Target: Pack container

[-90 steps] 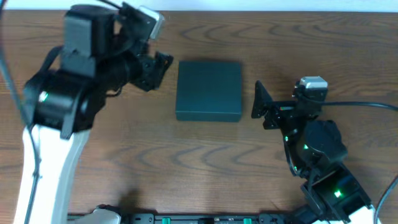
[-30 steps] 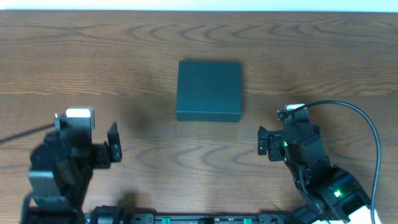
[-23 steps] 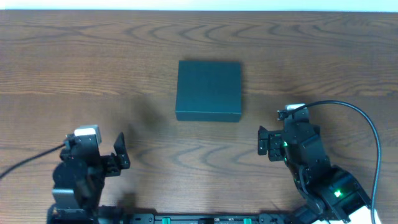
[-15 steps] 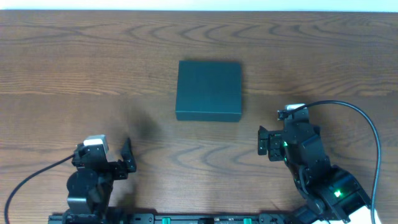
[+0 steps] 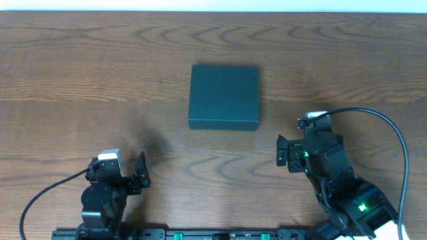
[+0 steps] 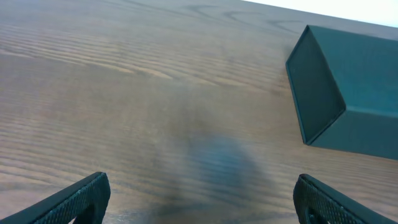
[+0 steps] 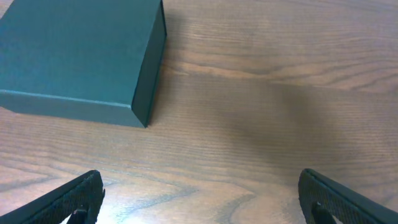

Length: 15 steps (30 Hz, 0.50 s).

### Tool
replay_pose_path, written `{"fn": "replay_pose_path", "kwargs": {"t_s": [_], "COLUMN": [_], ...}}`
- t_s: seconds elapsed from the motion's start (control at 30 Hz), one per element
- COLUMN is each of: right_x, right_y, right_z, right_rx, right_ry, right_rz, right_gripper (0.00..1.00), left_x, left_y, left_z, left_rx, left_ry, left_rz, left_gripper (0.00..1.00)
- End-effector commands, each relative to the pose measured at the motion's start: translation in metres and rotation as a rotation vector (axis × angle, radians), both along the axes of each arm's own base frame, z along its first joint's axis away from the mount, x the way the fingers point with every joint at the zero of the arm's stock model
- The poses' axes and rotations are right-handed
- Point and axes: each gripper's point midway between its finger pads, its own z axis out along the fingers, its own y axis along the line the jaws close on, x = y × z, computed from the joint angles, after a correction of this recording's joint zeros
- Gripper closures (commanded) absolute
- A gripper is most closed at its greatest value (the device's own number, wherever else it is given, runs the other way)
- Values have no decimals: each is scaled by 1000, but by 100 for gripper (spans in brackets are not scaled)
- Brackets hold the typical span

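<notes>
The container [image 5: 224, 97] is a dark teal-green square box, lid shut, lying flat in the middle of the wooden table. It shows at the upper right of the left wrist view [image 6: 348, 93] and at the upper left of the right wrist view [image 7: 74, 62]. My left gripper [image 5: 137, 175] is open and empty at the front left, well short of the box; its fingertips frame bare table [image 6: 200, 202]. My right gripper [image 5: 283, 152] is open and empty at the front right of the box, with bare table between its fingers [image 7: 202, 199].
The wooden table [image 5: 100, 80] fills the view. A black cable [image 5: 393, 133] loops from the right arm at the right. A dark rail [image 5: 213, 235] runs along the front edge.
My left arm has drawn back from beside the box's far left to the front left edge of the table. My right arm has pulled back toward the front and since holds still. The box has not moved.
</notes>
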Motion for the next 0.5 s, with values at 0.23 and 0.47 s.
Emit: {"fn": "replay_pose_path", "kwargs": {"t_s": [0.23,0.47], "right_x": [2,2], "right_y": [-3,-3], "right_z": [5,5], "right_rx": [-6,-6], "right_ry": [-15,-15], "right_rz": [-9,-9], "right_gripper": [1,1], "left_x": [2,2], "left_y": [-2,-2], "left_z": [-25,-25], "left_rx": [-9,-9], "left_ry": [37,39], "left_rz": [-6,-3], "left_gripper": [5,5]}}
